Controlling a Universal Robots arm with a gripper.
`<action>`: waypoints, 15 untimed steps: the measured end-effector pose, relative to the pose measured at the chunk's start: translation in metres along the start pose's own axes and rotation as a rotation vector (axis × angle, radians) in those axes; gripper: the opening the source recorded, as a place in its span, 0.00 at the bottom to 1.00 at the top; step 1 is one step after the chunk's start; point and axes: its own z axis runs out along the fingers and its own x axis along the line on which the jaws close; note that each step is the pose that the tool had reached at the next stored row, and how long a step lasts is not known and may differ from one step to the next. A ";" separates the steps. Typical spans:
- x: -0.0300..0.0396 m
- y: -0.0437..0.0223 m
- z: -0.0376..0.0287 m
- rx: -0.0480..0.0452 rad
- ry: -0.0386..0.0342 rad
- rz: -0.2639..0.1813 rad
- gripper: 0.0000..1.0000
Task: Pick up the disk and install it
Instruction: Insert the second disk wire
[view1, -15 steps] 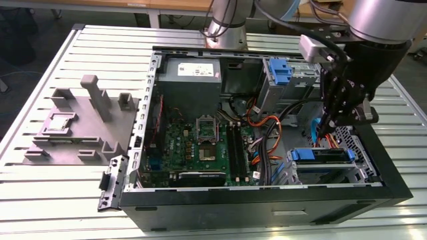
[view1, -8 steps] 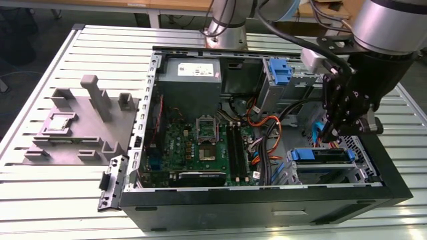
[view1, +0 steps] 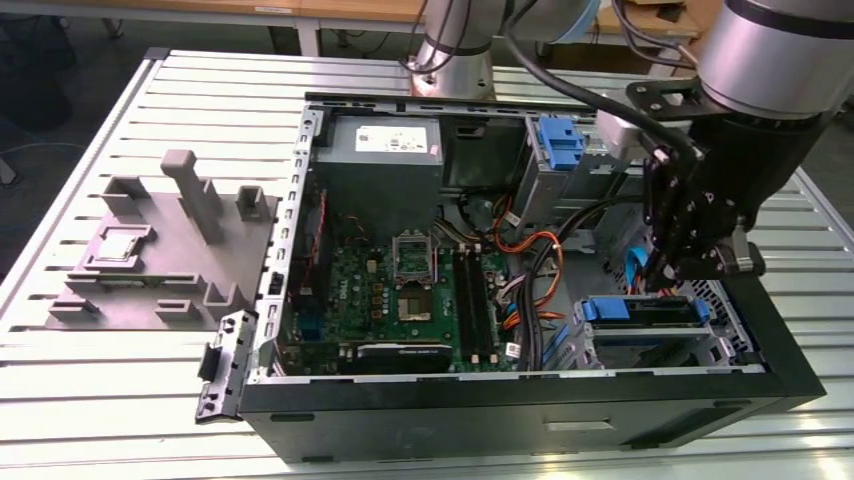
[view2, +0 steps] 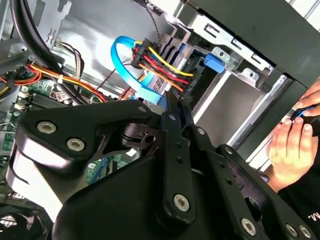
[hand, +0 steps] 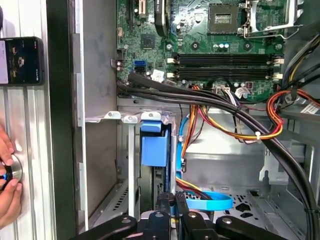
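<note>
Disk (view1: 642, 310): one, seated in the drive cage by the case's black front panel. One gripper (view1: 674, 272) hangs just above it, fingers (view2: 176, 120) pressed together, nothing seen between them; contact with the disk cannot be told. Disk's long axis runs across the exterior view, left to right. Blue carriers counted: two, the other (view1: 561, 140) near the arm's base. One person's two hands outside the case.

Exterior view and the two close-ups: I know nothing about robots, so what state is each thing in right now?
Computer case: lying on its side, side panel off.
Disk: edge-on, standing in the drive bay slot.
Gripper: jaws drawn together, right by the disk's edge.
Memory slots: empty.
Phone: screen lit.
</note>
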 end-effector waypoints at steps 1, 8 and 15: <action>0.0003 0.0011 0.0006 0.0026 -0.0001 -0.001 0.16; 0.0025 0.0061 0.0029 0.0408 -0.0011 -0.001 0.16; 0.0084 0.0109 0.0051 0.0591 -0.0262 0.003 0.16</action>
